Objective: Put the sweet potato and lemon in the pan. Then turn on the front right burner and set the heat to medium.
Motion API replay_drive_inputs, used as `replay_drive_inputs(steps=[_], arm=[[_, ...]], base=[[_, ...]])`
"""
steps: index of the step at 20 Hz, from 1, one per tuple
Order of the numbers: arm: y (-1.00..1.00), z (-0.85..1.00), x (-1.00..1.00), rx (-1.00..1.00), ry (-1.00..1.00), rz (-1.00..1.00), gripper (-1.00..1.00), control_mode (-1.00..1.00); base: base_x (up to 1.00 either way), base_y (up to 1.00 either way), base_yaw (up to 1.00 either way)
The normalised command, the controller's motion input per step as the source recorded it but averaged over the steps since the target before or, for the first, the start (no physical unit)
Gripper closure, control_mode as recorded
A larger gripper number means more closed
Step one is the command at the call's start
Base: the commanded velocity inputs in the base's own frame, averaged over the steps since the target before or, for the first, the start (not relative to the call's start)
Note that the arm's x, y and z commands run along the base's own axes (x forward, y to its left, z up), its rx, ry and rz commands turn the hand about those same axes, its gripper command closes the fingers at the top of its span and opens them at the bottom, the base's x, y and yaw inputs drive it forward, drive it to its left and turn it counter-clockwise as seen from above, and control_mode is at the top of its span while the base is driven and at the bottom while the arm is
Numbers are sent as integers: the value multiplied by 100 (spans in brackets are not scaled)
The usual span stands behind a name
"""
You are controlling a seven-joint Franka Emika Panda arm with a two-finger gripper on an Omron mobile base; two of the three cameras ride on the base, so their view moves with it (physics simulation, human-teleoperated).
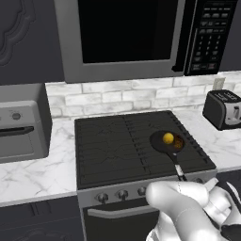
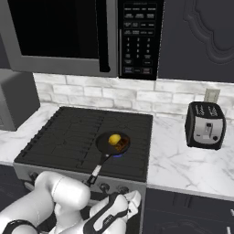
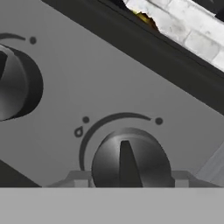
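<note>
The black cooktop (image 1: 127, 146) sat sunk in the marble surface (image 2: 183, 160), and its front right burner (image 2: 119, 156) was lit: a small blue flame showed under the pan in the right base view. On that burner's grate lay the pan (image 1: 165, 142), small, round, shallow and black. Its long thin handle (image 1: 178, 168) with the silvery segment ran from the bowl toward the stove's front edge, so the long axis pointed near and a touch right in the left base view.

Inside the pan the lemon (image 1: 168, 137) sat bright yellow and oval, to the left half. Just beside it, on the right, lay the sweet potato (image 1: 178, 142), a stubby orange-brown lump; which way its long axis ran was too small to tell.

Down at the front panel the gripper (image 3: 127, 177) was right up against a dark round knob (image 3: 129, 159). Its raised ridge stood straight up in the hand view, under an arc marked with a flame sign and dots. The fingers (image 3: 75, 180) sat one at each side of the knob, narrow and closed on it. A second knob (image 3: 15, 83) sat off to the upper left.
</note>
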Motion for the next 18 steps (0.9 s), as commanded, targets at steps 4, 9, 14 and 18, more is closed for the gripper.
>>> replay_drive_inputs(steps=[4, 9, 14, 18], arm=[[0, -7, -2, -34, 4, -8, 100, -100], [0, -9, -6, -33, 1, -8, 100, -100], [0, -10, -5, -32, 0, -7, 100, -100], [0, -5, -3, -32, 0, -7, 100, -100]], base=[[0, 0, 0], [0, 0, 0], [0, 0, 0], [0, 0, 0]])
